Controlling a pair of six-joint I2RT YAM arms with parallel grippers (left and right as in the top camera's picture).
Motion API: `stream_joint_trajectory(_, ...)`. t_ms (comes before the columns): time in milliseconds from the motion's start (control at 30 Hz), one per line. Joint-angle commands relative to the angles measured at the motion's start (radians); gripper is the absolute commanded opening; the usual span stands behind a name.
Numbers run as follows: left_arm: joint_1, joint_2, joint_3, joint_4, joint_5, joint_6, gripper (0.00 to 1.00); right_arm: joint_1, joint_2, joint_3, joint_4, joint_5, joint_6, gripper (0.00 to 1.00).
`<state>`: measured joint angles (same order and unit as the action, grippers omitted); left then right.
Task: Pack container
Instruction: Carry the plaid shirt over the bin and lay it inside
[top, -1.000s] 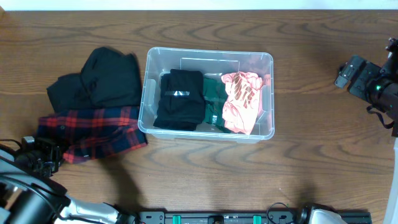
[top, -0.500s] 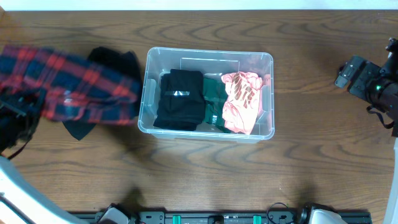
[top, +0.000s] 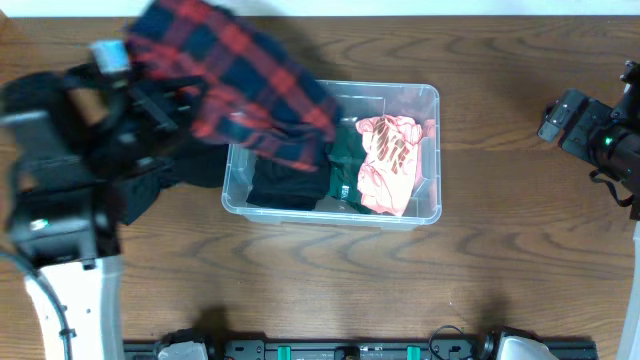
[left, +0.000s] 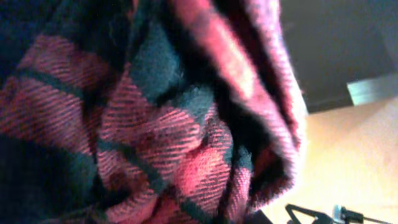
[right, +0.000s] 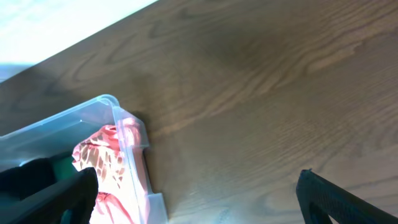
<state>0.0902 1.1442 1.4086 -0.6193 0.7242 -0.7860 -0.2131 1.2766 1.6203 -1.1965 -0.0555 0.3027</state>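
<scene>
The left gripper (top: 160, 95) is raised above the left end of the table; its fingers are hidden by cloth in both views. A red-and-navy plaid shirt (top: 250, 90) hangs from it clear of the table, so it is judged to be pinching that shirt. In the left wrist view the plaid weave (left: 155, 124) fills almost the whole picture. The shirt's free end trails over the far-left corner of the container (top: 436, 150), which sits at mid-table. Inside the container lie a folded black garment (top: 285, 185) on the left, a dark green garment (top: 345, 170) in the middle and a pink printed garment (top: 390, 160) on the right. The right gripper (right: 199, 196) hovers well to the right of the container (right: 118, 109), with its fingers spread and holding nothing. Progress assessment: three items are packed and the plaid shirt is over the bin but not yet lowered. A black garment (top: 195, 170), partly hidden by the arm, lies on the table just left of the container and is not yet packed.
</scene>
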Motion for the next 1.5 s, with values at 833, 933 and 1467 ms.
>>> stream_joint_trajectory(833,-0.624,0.431,0.009,-0.023,-0.801,-0.374,0.15,-0.004,0.003,0.000,-0.001,0.000,0.003,0.99)
stream_joint_trajectory(933,-0.621,0.431,0.008,-0.116,-0.864,-0.304,0.48,-0.004,0.003,0.000,-0.001,0.000,0.003,0.99)
stream_joint_trajectory(1467,-0.406,0.294,0.008,-0.087,-0.654,0.355,0.59,-0.004,0.003,0.000,-0.001,0.000,0.003,0.99)
